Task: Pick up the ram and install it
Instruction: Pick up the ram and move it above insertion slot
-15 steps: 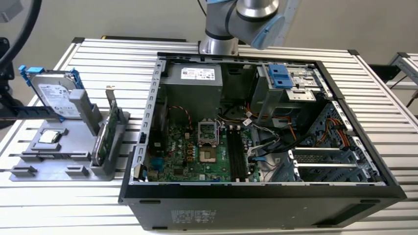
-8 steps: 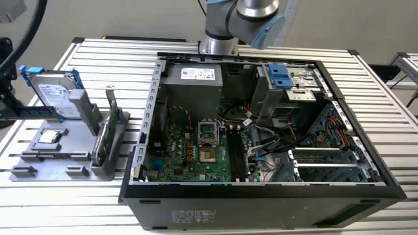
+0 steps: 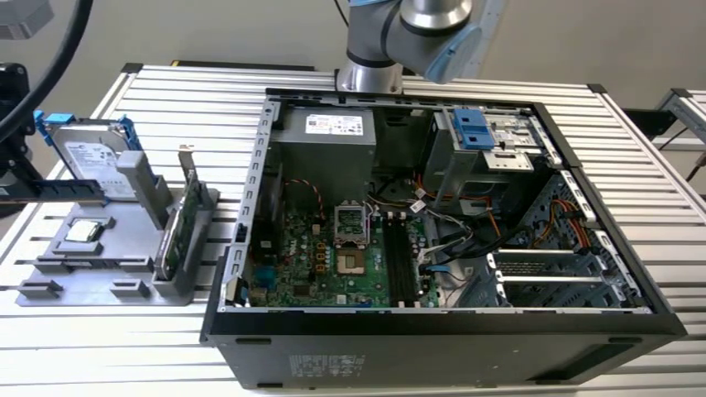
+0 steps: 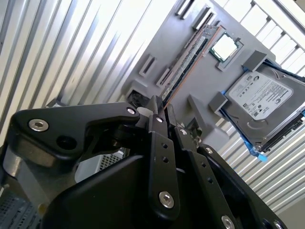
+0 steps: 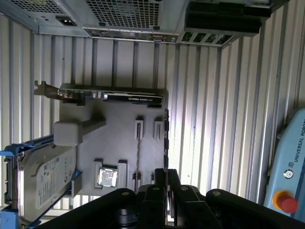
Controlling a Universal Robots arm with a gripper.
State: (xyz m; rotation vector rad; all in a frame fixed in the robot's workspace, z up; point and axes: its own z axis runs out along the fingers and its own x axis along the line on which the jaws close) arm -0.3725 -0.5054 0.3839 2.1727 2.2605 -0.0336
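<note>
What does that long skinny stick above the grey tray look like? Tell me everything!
The stick is long, thin and flat, dark with a coppery edge. It is held up above the grey tray. The hand is closed on it.

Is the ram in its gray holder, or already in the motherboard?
In neither: the ram is held in the gripper above the gray holder, seen in both wrist views.

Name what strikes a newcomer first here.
An open black computer case sits central in the exterior view, a grey holder tray on the exterior view's left carrying a silver hard drive with blue rails. In the second wrist view the black pincer grips the thin dark ram stick above that tray.
</note>
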